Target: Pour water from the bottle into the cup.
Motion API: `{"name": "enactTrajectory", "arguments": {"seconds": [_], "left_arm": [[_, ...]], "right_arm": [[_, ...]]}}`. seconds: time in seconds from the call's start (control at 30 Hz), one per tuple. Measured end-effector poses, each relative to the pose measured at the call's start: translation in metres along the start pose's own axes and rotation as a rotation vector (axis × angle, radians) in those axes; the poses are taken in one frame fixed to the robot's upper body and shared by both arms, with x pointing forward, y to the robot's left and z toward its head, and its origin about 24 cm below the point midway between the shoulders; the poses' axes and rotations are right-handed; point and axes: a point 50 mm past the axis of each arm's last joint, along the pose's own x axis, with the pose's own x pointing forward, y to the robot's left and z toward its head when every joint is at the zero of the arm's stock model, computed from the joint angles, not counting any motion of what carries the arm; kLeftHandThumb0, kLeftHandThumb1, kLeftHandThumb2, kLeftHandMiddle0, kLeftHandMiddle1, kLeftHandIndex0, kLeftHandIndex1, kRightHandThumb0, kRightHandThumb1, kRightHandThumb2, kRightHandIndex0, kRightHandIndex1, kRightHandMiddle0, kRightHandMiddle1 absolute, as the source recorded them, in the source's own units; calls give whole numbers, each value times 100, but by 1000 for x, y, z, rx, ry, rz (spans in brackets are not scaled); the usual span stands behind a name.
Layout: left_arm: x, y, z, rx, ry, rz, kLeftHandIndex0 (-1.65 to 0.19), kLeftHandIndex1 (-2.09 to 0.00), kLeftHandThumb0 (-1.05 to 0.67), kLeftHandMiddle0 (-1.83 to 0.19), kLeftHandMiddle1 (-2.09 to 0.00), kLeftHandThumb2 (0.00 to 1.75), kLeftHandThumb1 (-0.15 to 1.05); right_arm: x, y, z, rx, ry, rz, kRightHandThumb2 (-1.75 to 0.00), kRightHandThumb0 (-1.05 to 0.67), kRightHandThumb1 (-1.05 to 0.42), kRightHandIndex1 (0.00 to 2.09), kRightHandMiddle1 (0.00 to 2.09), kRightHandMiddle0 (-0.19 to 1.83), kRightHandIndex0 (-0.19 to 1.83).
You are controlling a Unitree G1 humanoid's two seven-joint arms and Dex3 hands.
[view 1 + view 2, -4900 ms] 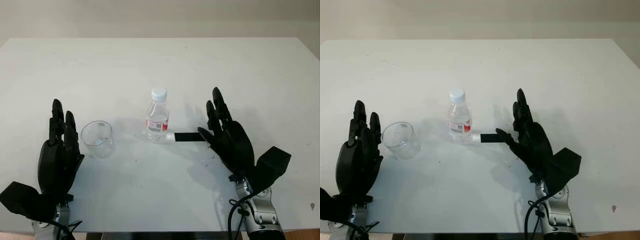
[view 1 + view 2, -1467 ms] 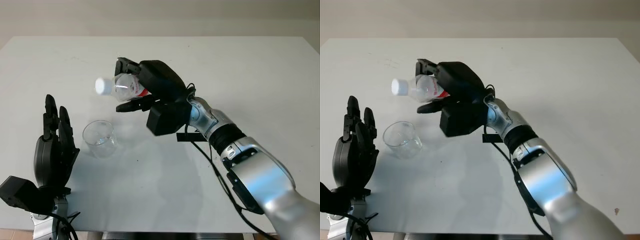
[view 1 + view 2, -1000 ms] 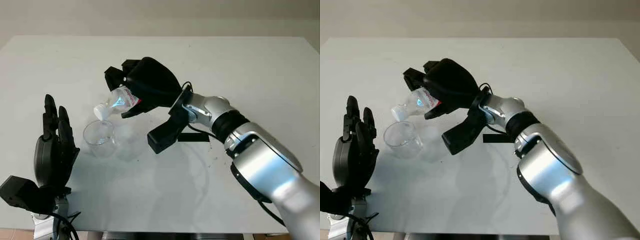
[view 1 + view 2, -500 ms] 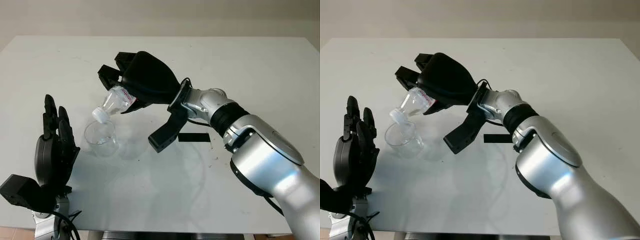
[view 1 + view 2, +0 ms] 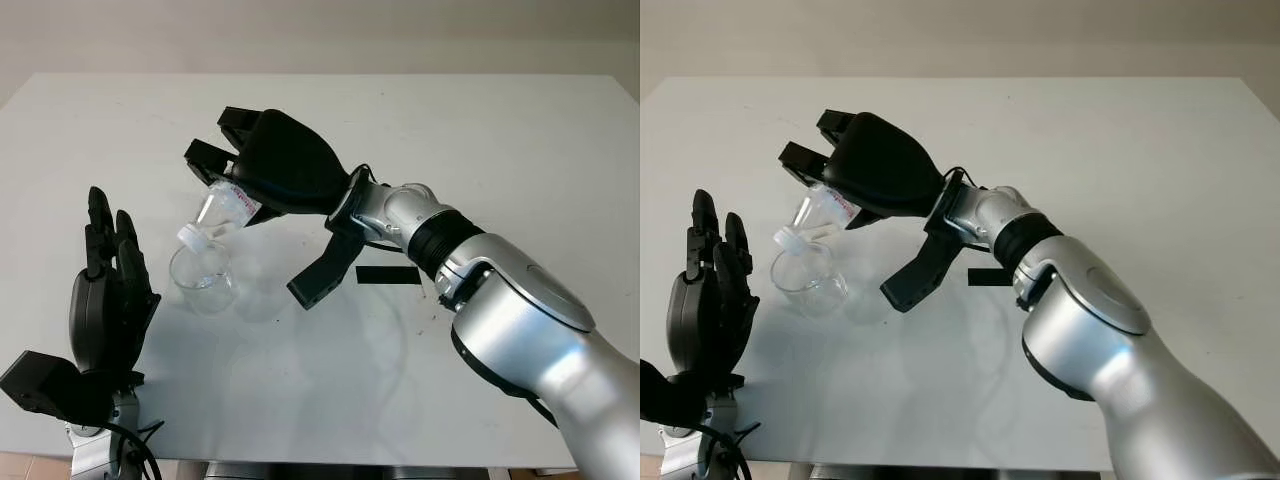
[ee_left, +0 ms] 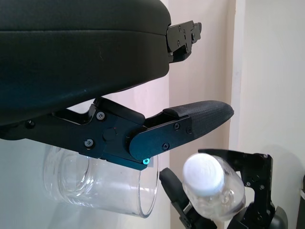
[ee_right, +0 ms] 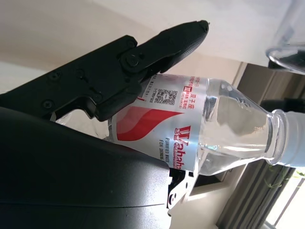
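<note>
Pour step in hand. My right hand (image 5: 275,165) is wrapped around the water bottle (image 5: 222,208), fingers curled over its labelled body, holding it tipped neck-down above the cup (image 5: 202,277). The white cap (image 5: 190,235) sits just over the cup's rim and looks to be still screwed on, so I judge no water can leave yet; none is visible falling.

My left hand (image 5: 105,305) is open, beside the cup at the near left of the white table (image 5: 520,130), holding nothing.

Next move, as I judge it: the cap has to come off before tilting serves any purpose, and the neck must stay centred over the opening.

Materials: bottle is thin clear plastic, ridged neck, red-and-white paper label (image 7: 162,121). Cup is clear, smooth-walled, round, upright. A flat black strip (image 5: 388,274) lies on the table, apart.
</note>
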Motion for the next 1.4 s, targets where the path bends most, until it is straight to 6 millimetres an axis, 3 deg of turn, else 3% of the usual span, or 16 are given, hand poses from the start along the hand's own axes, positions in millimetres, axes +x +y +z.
{"name": "enactTrajectory", "arguments": {"seconds": [0.23,0.53,0.63,0.8,1.03,1.07,1.1,1.17,1.2,1.3,1.4], "left_arm": [[0,0,0,3,-6,6,19,0,-69,19,0,72,105],[0,0,0,2,-8,3,19,0,-70,19,0,72,105],[0,0,0,3,-8,5,19,0,-69,19,0,72,105],[0,0,-1,2,-6,3,19,0,-69,19,0,72,105],[1,0,-2,0,-2,3,19,0,-70,19,0,71,105],[1,0,-2,0,-3,3,19,0,-70,19,0,72,105],[1,0,-2,0,-3,3,19,0,-70,19,0,72,105],[1,0,-2,-1,-3,4,19,0,-70,19,0,72,105],[1,0,-1,-3,-4,4,19,0,-70,19,0,72,105],[1,0,-1,-4,-6,3,19,0,-70,19,0,72,105],[1,-1,0,-7,-4,-1,19,0,-70,19,0,72,105]], "right_arm": [[0,1,2,-70,-34,-22,-5,-40,-100,209,159,42,120],[0,-1,2,-78,-48,-45,-6,-42,-101,209,146,43,118],[0,-4,0,-90,-59,-74,-5,-44,-102,209,159,42,119],[-2,-5,-3,-111,-74,-86,-5,-46,-101,209,154,42,119],[-3,-4,-4,-124,-73,-81,-6,-47,-104,209,165,41,120],[-3,-5,-4,-106,-59,-79,-6,-48,-103,209,159,42,120],[-2,-5,-5,-71,-29,-74,-6,-49,-104,209,166,42,120],[0,-8,-11,27,62,-61,-14,-48,-105,209,200,52,120],[1,-9,-14,74,107,-55,-18,-47,-105,209,205,61,119],[0,-12,-24,273,272,-59,-23,-40,-105,209,209,89,116],[-11,-10,-38,463,462,-59,-27,-40,-105,209,209,92,118]]}}
